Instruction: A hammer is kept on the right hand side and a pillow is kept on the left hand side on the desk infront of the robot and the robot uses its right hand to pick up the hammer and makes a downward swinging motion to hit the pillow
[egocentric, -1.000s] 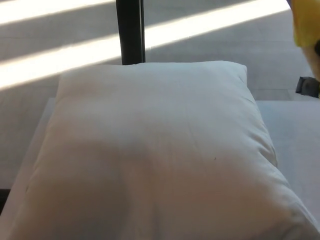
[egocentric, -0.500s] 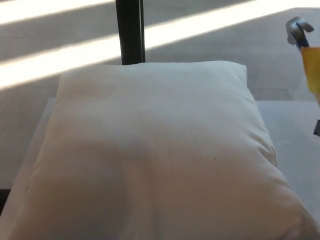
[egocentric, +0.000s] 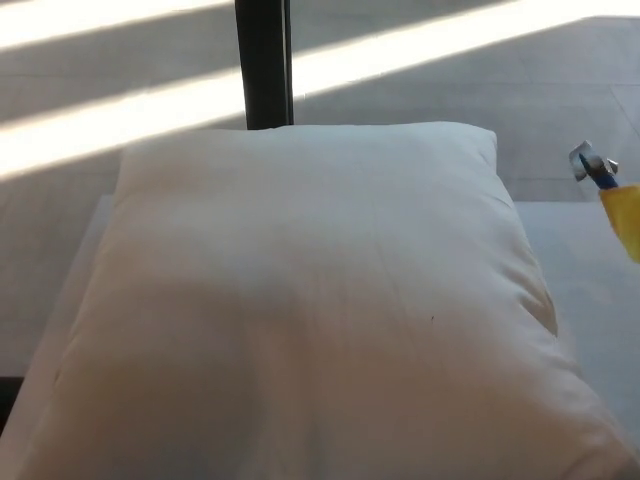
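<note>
A large white pillow (egocentric: 310, 300) fills most of the head view and lies on the white desk (egocentric: 585, 270). At the right edge the hammer (egocentric: 608, 188) shows only in part: its grey metal head, a bit of blue neck and the top of a yellow handle. It hangs tilted in the air to the right of the pillow's far right corner, apart from the pillow. The lower part of the handle runs out of the picture. Neither of my hands shows, so what holds the hammer is hidden.
A black upright post (egocentric: 265, 60) stands behind the pillow's far edge. Beyond the desk lies grey floor crossed by bright sunlight stripes (egocentric: 120, 125). A strip of bare desk lies right of the pillow.
The hammer's head has come down along the right edge, from near the top corner to level with the pillow's far corner. The dark part seen at the right edge earlier is gone. The pillow has not moved.
</note>
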